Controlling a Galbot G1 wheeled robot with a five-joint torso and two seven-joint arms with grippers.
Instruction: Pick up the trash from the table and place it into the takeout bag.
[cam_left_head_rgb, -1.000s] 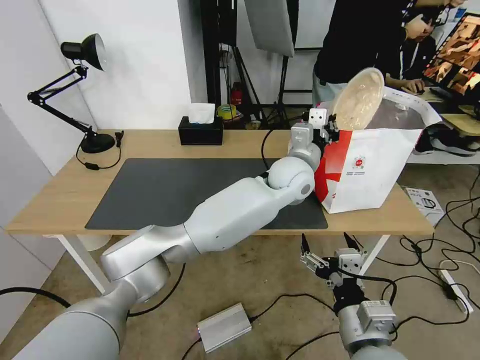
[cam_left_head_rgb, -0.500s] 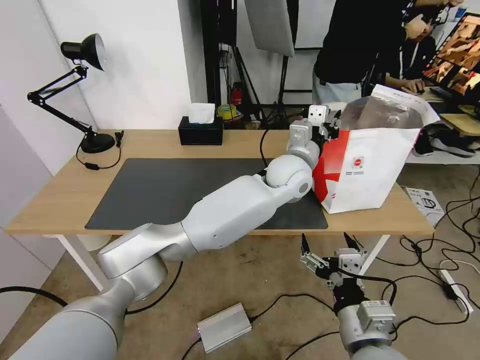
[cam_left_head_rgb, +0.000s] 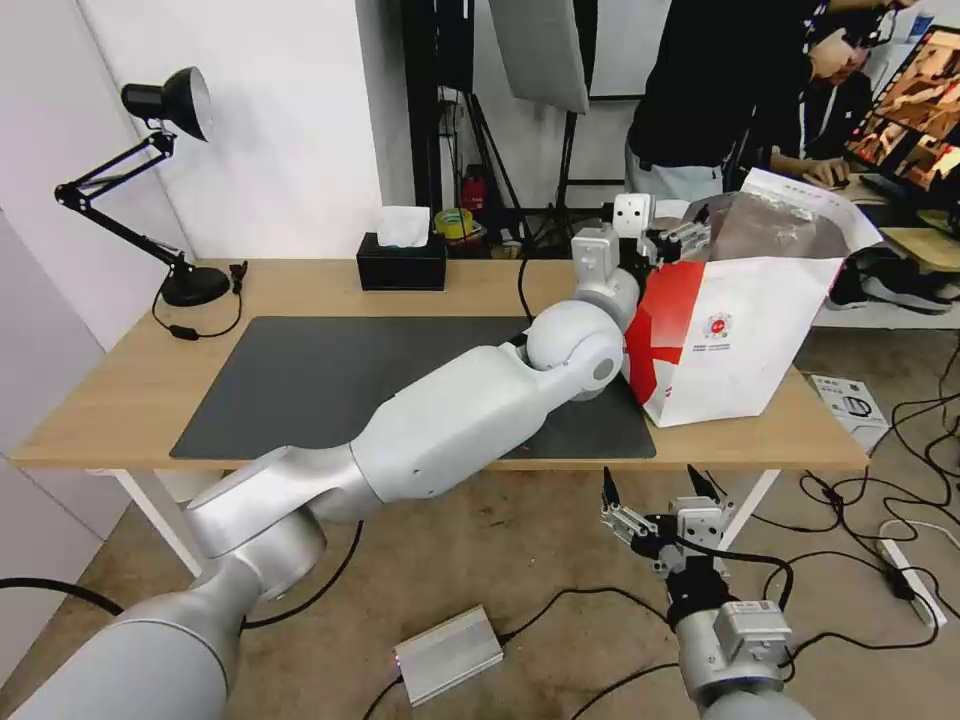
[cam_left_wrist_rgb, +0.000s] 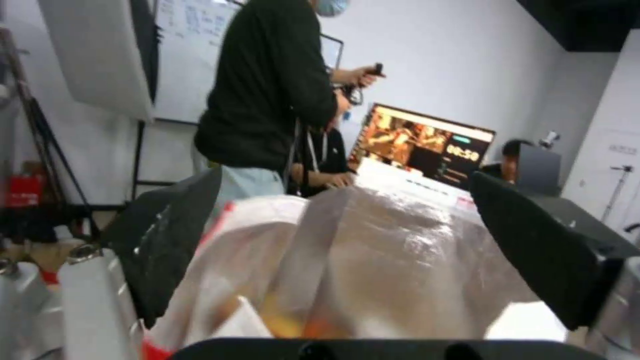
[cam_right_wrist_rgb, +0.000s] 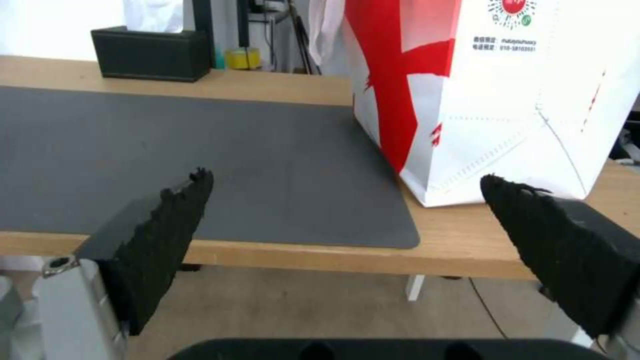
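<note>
Left gripper (cam_left_head_rgb: 690, 238) hovered at the open mouth of the takeout bag (cam_left_head_rgb: 735, 340), its two black fingers (cam_left_wrist_rgb: 167, 240) spread wide apart with nothing between them. In the left wrist view, the bag's silvery lining (cam_left_wrist_rgb: 400, 260) lay crumpled directly beyond the fingers, with blurred yellowish and orange shapes deep inside that could not be identified. The long silver left arm (cam_left_head_rgb: 450, 420) reached diagonally across the table (cam_left_head_rgb: 300, 285) and over the dark grey mat (cam_left_head_rgb: 330, 380) to get there.

That white-and-red bag stood upright at the right end of the light-wood desktop, its near corner resting on the bare wood just right of the mat, a small round red logo (cam_left_head_rgb: 717, 325) on its side.

Lower down, the right gripper (cam_left_head_rgb: 655, 490) hung in front of the table's near edge, below the bag, over the floor. Its fingers (cam_right_wrist_rgb: 160, 240) were also parted and empty.

At the back of the table sat a black tissue box (cam_left_head_rgb: 401, 262), and a black desk lamp (cam_left_head_rgb: 150, 170) stood at the far left corner.
</note>
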